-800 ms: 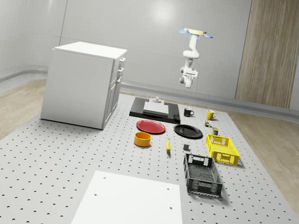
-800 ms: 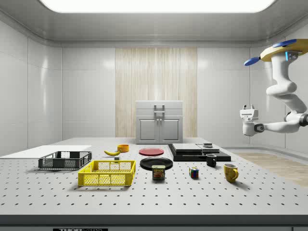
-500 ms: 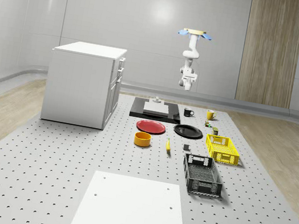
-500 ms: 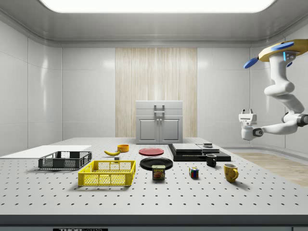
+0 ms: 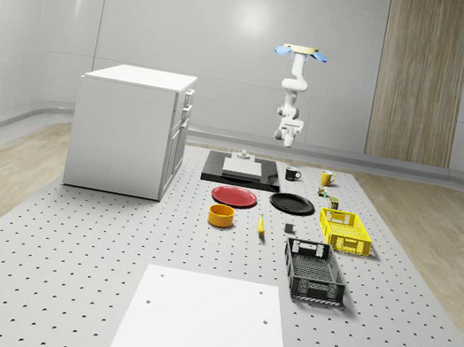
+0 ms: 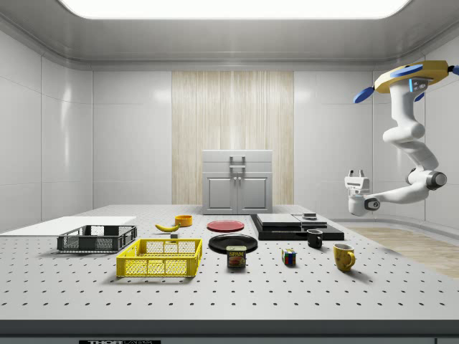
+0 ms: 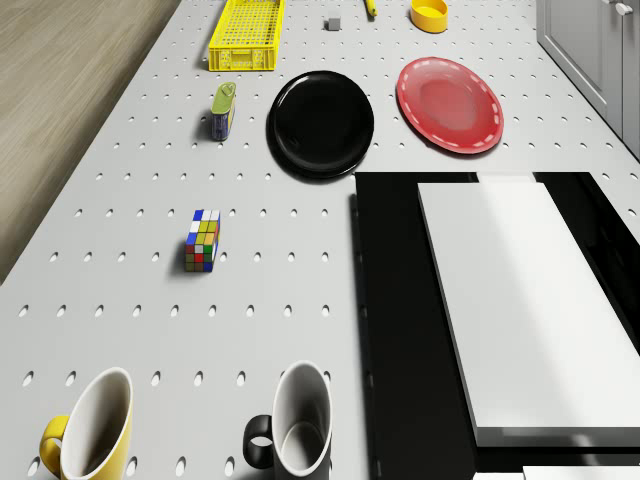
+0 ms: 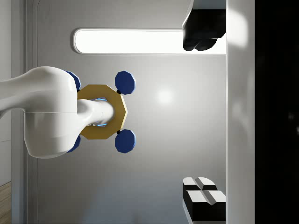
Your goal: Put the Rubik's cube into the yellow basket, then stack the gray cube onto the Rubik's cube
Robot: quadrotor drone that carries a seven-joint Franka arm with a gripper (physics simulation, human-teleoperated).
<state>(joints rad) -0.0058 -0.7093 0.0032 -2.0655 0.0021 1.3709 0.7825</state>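
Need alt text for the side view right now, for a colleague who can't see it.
The yellow-bodied quadrotor drone hovers high at the side view's right, its white gripper pointing up, well above the multicoloured Rubik's cube. The yellow mesh basket sits left of it.

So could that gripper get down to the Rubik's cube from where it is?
Probably, after a descent. The gripper hangs high, pointing upward, with the drone hovering near the table's far end. The Rubik's cube stands alone on bare table, nothing over it.

Pale grey panelled walls [image 5: 152,16] curve around the room, with a wood-slat panel [image 5: 420,76] at one o'clock. A white cabinet [image 5: 130,129] stands at ten o'clock on the perforated grey worktop [image 5: 62,269]. Wood flooring [image 5: 437,237] surrounds it; a ceiling light [image 6: 237,7] glows overhead.
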